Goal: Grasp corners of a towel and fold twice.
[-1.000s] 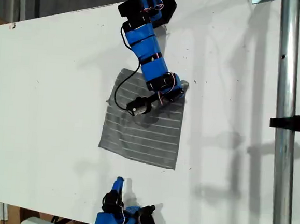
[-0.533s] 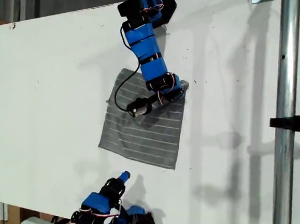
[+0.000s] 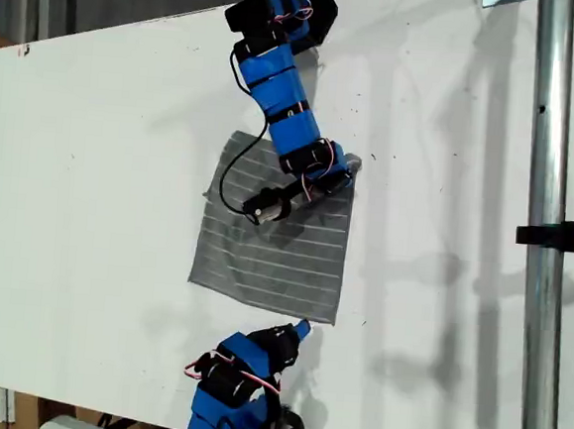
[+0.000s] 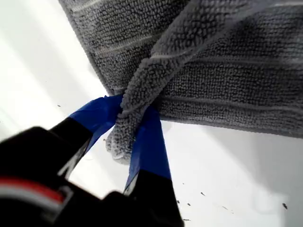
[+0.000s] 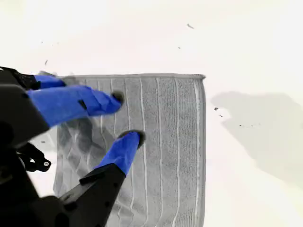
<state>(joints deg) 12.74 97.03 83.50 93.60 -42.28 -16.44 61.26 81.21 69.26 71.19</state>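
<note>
Towel (image 3: 276, 234) lies flat mid-frame on the white bench (image 3: 92, 159) in the exterior view; soft, limp terry, light, best pinched at corners; my first gripper (image 4: 130, 125) is clamped on a bunched corner (image 4: 118, 139); my second gripper (image 5: 128, 118) hovers part-open over the cloth, holding nothing.

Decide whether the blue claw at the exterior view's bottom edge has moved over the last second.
Yes. My second claw has swung toward the exterior view's right, nearer the grey striped cloth towel's bottom right corner.
</note>
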